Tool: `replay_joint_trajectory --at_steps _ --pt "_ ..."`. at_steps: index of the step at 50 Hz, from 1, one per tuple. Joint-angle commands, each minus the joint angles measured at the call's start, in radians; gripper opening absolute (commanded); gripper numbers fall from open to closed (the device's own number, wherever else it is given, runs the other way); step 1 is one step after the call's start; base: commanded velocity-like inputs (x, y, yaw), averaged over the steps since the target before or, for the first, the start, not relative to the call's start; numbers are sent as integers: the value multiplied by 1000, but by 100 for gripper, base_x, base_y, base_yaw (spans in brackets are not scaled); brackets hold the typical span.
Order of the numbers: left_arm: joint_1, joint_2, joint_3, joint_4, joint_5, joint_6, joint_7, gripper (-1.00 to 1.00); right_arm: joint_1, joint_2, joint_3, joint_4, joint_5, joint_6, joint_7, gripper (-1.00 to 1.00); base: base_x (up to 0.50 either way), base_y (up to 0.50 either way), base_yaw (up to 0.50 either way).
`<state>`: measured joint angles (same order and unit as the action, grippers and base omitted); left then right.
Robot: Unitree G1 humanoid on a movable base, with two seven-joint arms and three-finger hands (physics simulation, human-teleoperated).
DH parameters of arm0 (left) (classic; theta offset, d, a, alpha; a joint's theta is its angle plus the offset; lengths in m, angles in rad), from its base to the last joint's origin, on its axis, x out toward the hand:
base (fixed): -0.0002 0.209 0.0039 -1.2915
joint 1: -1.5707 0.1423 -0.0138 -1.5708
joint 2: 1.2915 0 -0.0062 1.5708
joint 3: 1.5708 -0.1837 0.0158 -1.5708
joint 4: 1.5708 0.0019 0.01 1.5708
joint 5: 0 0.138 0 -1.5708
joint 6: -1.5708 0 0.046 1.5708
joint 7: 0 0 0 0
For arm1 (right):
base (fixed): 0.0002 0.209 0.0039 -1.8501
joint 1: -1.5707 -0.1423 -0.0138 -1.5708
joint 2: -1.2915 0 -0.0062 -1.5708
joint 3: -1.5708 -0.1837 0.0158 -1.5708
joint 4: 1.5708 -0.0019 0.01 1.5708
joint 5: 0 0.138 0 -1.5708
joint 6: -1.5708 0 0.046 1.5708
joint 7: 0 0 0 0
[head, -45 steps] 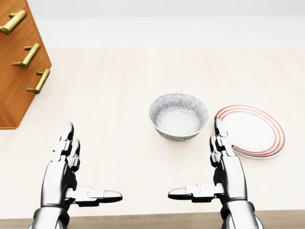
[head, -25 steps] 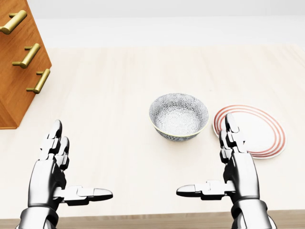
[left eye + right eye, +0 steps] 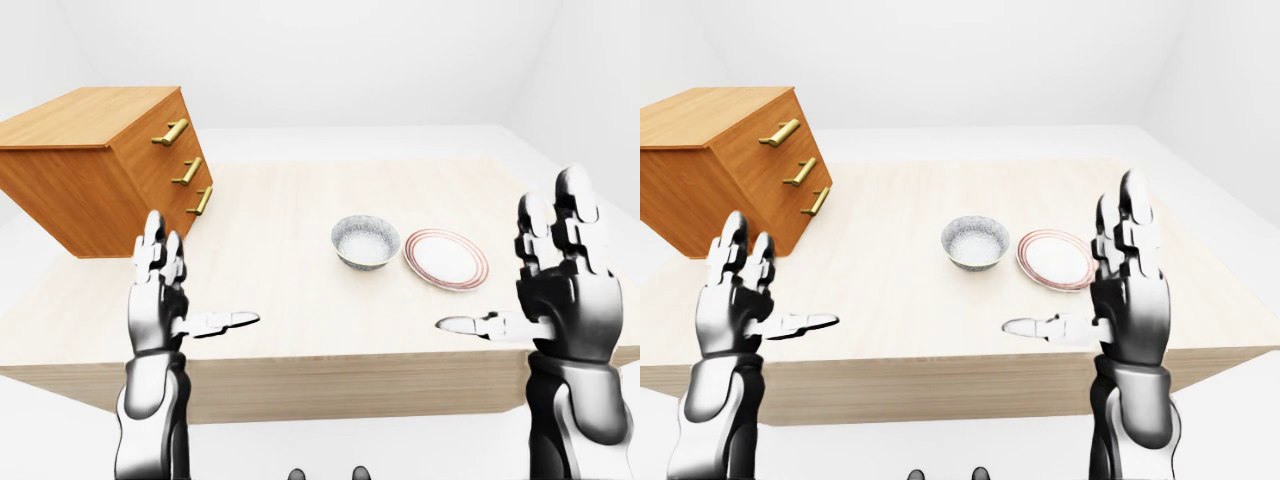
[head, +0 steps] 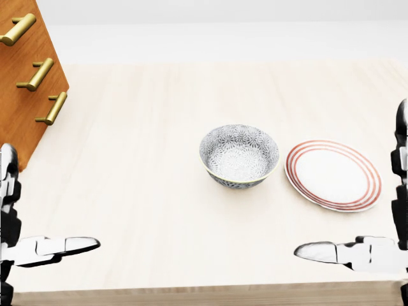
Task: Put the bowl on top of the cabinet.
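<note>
A grey patterned bowl (image 4: 240,155) stands upright near the middle of the light wooden table (image 4: 146,159), empty. The wooden cabinet (image 3: 95,165) with three brass handles sits on the table at the left; its flat top is bare. My left hand (image 3: 185,290) is raised at the lower left, fingers up and thumb out, open and holding nothing. My right hand (image 3: 1095,290) is raised at the lower right, likewise open and empty. Both hands stand well short of the bowl, one on each side of it.
A white plate (image 4: 333,174) with red rings lies just right of the bowl, almost touching it. The table's near edge (image 3: 320,375) runs below both hands. White walls and floor surround the table.
</note>
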<state>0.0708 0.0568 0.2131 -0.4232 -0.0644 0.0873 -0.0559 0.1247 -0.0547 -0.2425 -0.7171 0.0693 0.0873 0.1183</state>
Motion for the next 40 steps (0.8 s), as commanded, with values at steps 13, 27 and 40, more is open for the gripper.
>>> replay_joint_trajectory --at_steps 13,27,40 --pt "22 -5 236 -314 -141 0 -15 100 76 -202 -243 -330 371 0 -150 100 0 0 0" --pt "22 -5 232 -304 -145 0 -14 100 72 -179 -245 -330 354 0 -124 100 24 0 0" --pt "21 -2 228 -300 -150 0 -12 100 80 -175 -244 -330 330 0 -109 100 46 4 0"
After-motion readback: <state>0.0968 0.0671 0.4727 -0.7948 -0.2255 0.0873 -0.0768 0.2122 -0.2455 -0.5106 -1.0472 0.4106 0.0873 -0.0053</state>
